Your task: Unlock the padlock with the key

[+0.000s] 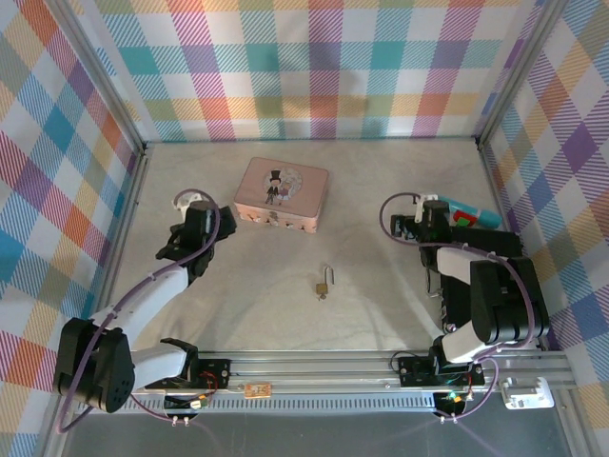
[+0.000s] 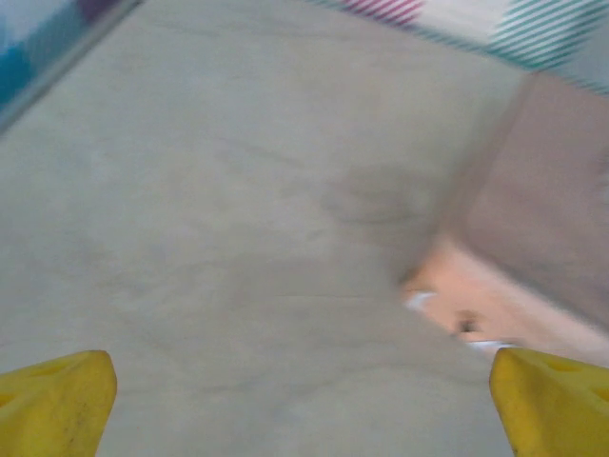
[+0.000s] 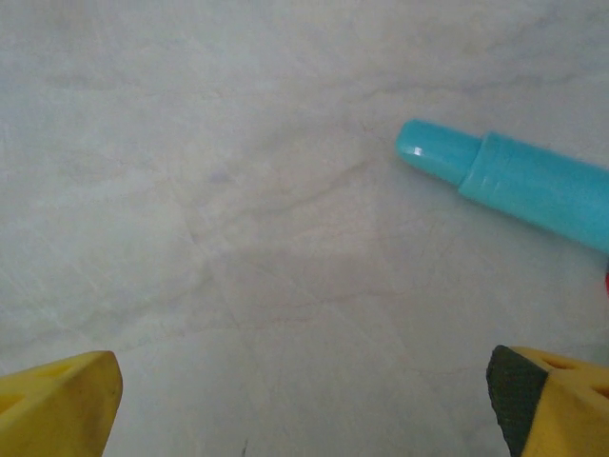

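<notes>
With left gripper [image 2: 304, 409] and right gripper [image 3: 304, 409] both held open and empty, the padlock [image 1: 324, 284], loose at 5 o'clock of the tin [image 1: 282, 194], may be knocked aside when its tiny key is sought.

Top external: high at near edge, looking down over whole table [image 1: 381, 314].
Left wrist: low, close, facing pink tin [image 2: 542, 238]; shared with top.
Right wrist: close above table, teal tool [image 3: 533, 181] shared with top.
</notes>
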Motion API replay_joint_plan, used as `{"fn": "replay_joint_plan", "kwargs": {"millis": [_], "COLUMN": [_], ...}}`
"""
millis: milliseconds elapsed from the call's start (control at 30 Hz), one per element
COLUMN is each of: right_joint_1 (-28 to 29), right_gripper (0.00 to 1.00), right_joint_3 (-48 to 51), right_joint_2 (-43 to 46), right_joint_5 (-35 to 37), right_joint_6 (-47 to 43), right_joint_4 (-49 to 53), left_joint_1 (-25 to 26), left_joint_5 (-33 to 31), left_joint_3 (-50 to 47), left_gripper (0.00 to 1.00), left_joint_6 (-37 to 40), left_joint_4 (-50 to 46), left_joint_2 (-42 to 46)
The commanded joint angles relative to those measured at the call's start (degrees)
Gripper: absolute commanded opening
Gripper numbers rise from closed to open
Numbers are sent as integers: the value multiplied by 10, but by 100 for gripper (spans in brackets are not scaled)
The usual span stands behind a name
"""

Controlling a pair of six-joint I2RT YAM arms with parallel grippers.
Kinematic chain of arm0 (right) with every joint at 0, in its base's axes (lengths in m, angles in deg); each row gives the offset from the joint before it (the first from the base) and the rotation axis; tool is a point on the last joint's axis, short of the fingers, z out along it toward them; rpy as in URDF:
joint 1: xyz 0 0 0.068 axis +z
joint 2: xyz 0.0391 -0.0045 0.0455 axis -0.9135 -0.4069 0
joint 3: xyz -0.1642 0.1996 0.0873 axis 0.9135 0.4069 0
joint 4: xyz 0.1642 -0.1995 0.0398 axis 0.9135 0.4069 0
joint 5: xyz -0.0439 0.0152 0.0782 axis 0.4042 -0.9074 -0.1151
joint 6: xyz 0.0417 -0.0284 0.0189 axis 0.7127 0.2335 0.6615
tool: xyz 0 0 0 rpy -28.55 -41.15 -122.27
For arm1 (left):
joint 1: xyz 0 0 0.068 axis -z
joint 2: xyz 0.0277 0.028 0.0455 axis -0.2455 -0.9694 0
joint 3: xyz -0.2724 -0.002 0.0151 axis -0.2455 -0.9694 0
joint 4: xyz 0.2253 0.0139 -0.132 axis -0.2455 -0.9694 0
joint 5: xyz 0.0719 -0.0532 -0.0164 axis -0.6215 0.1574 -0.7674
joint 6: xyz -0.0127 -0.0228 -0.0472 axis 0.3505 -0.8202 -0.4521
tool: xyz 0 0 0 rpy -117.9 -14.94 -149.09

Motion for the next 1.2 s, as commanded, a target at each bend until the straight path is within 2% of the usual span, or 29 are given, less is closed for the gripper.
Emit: {"fn": "replay_joint_plan", "kwargs": {"millis": [0,33,133,200,233,367,467,633,667,733,900,1167], "right_joint_1": [-22,-27,-36,-36,-36,-36,-36,-35,-36,-36,-36,-36], "right_gripper": [99,99,99,99,99,99,99,99,99,99,99,99], "right_joint_3": [28,40,101,100,105,102,103,100,99,97,98,99], "right_joint_2": [-2,1,-16,-9,-17,-9,-11,-11,-12,-12,-12,-11], "right_joint_5": [-35,-43,-46,-39,-40,-40,-41,-51,-57,-66,-67,-66], "right_joint_6": [13,17,26,28,26,27,27,21,19,16,17,16], "right_joint_4": [-106,-123,-262,-244,-272,-251,-255,-251,-248,-246,-246,-248], "left_joint_1": [-17,-18,-24,-36,-44,-65,-74,-90,-91,-90,-90,-89], "left_joint_5": [-52,-61,-76,-57,-44,11,56,116,126,118,106,106], "left_joint_3": [-54,-69,-120,-150,-155,-164,-171,-178,-163,-167,-157,-157], "left_gripper": [100,100,100,100,100,100,100,100,100,100,100,100], "left_joint_6": [62,77,126,146,146,165,195,208,201,206,197,197], "left_joint_4": [85,112,212,287,307,381,471,621,547,582,553,557], "left_joint_2": [12,10,-7,-27,-37,-83,-124,-249,-226,-240,-235,-236]}}
